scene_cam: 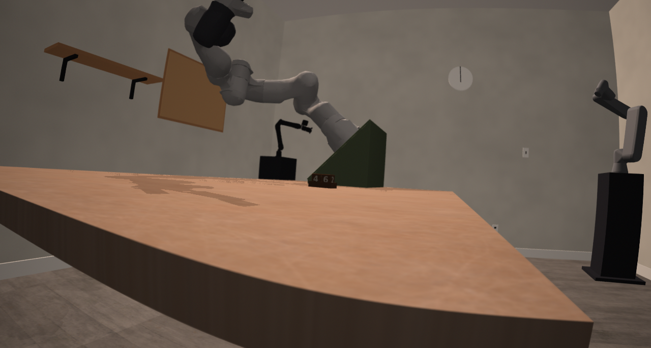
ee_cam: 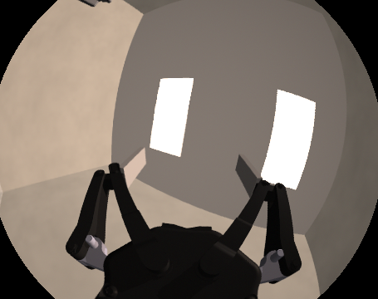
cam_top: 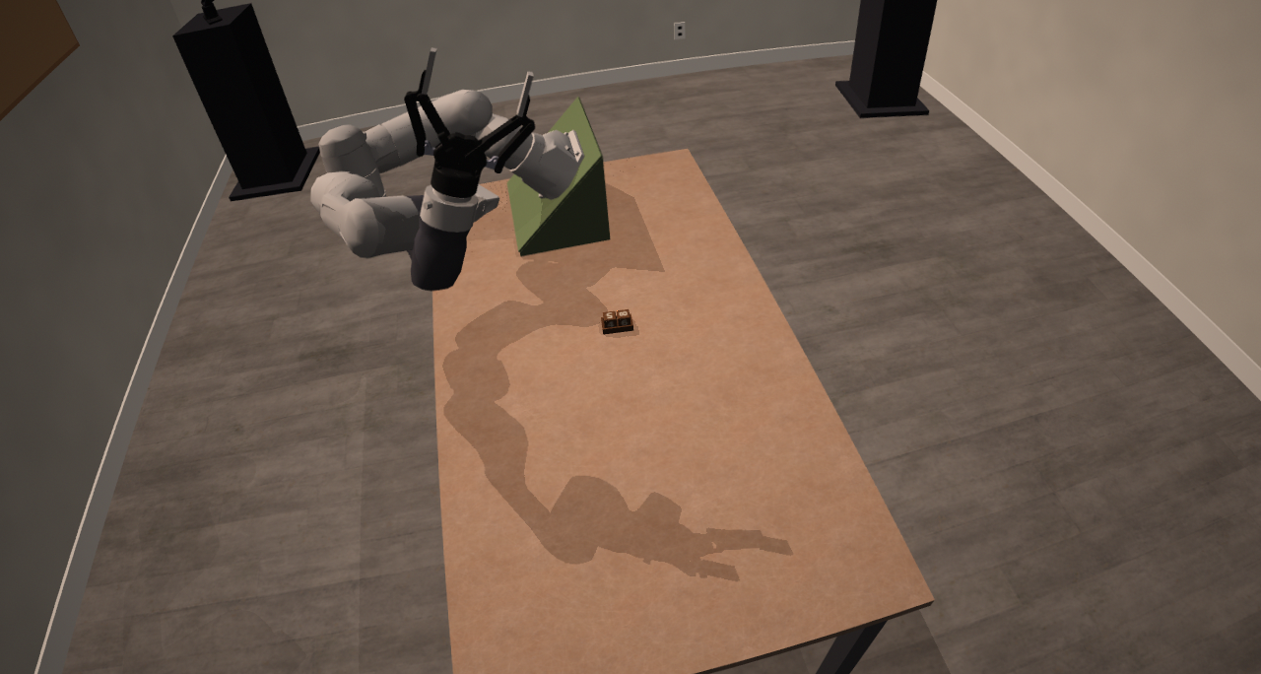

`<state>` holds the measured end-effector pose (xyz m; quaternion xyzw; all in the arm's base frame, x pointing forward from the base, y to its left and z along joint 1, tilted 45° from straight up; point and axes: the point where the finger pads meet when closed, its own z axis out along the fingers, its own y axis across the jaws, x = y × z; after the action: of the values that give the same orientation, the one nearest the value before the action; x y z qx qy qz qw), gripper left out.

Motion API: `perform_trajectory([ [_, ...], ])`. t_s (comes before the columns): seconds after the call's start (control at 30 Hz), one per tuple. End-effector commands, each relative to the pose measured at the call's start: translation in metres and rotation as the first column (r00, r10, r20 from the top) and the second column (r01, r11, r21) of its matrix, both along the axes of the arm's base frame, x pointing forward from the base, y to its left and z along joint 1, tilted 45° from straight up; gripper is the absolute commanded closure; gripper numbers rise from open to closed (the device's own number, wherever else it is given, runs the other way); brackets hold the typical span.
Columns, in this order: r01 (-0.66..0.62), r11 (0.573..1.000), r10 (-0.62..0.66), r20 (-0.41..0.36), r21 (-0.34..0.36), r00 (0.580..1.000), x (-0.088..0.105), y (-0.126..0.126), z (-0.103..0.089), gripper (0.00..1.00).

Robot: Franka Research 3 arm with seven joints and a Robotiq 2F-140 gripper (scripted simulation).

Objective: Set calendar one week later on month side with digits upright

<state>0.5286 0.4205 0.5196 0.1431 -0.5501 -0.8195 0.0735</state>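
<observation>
The small dark block calendar stands on the brown table, a little in front of the arm's green wedge base. Two digit cubes sit side by side in its tray. In the exterior view the side facing the camera reads 4 and 6. The top digits in the top view are too small to read. My gripper is open and empty. It points up at the ceiling, high above the table's far left corner and far from the calendar. The wrist view shows only walls and ceiling lights.
Black pedestals stand on the floor at the far left and far right. The right pedestal carries a grey arm. A shelf and a board hang on the wall. The arm's shadow lies across the table.
</observation>
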Motion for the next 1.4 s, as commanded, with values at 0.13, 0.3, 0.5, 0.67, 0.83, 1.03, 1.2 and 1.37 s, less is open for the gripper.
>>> perform_trajectory([
  [0.13, -0.134, 0.974, 0.117, -0.104, -0.183, 0.988, -0.033, 0.031, -0.065, 0.00],
  [0.3, -0.142, 0.971, 0.122, -0.108, -0.194, 0.987, -0.036, 0.033, -0.070, 0.00],
  [0.5, -0.142, 0.971, 0.122, -0.108, -0.194, 0.987, -0.036, 0.033, -0.070, 0.00],
  [0.67, -0.142, 0.971, 0.122, -0.108, -0.194, 0.987, -0.036, 0.033, -0.070, 0.00],
  [0.83, -0.142, 0.971, 0.122, -0.108, -0.194, 0.987, -0.036, 0.033, -0.070, 0.00],
  [1.03, -0.230, 0.911, 0.183, -0.164, -0.342, 0.969, -0.069, 0.054, -0.133, 0.00],
  [1.2, -0.230, 0.911, 0.183, -0.164, -0.342, 0.969, -0.069, 0.054, -0.133, 0.00],
  [1.37, -0.230, 0.911, 0.183, -0.164, -0.342, 0.969, -0.069, 0.054, -0.133, 0.00],
])
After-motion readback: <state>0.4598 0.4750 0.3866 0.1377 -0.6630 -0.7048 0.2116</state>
